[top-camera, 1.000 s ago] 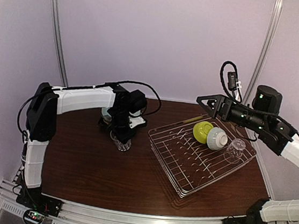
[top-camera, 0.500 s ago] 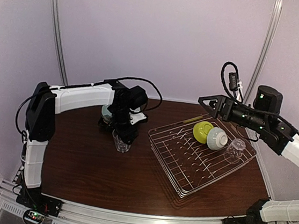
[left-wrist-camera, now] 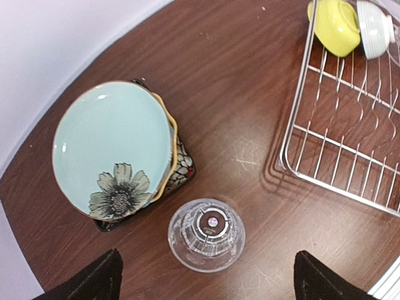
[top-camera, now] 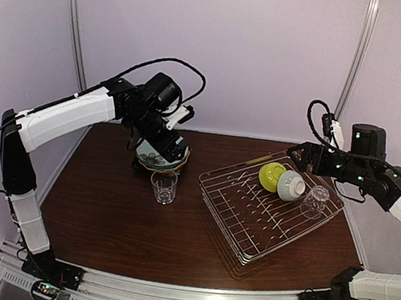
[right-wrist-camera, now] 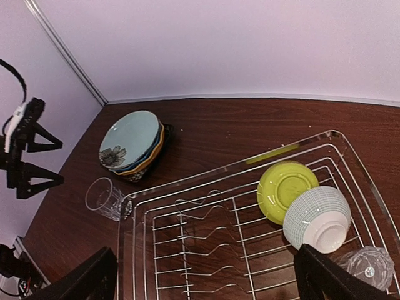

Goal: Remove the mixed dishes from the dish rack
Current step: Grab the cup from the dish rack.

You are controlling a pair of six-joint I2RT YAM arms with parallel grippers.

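Wire, silvery and thin, forms the dish rack (top-camera: 269,212), a rectangle with a grid base, low rim and rows of curved prongs, set at an angle on the right half of the dark wood-grain surface (top-camera: 106,219). At its far end a glossy yellow-green bowl (top-camera: 271,175) leans on its side, touching a white bowl (top-camera: 291,186) with a fine crosshatched outside; a clear glass (top-camera: 315,201) sits in the rack's right corner just beside the white bowl. Left of the rack, apart from it, a second clear ribbed glass (left-wrist-camera: 206,234) stands upright on the wood. Just behind it is a stack of plates (top-camera: 160,156): a round pale teal plate (left-wrist-camera: 109,150) with a dark flower print on top, and a black floral square plate (left-wrist-camera: 181,169) at the bottom. The left gripper (left-wrist-camera: 206,284) hangs above the glass and stack, released, fingers wide with nothing between them. The right gripper (right-wrist-camera: 206,281) hovers over the rack's far side, likewise spread and empty.
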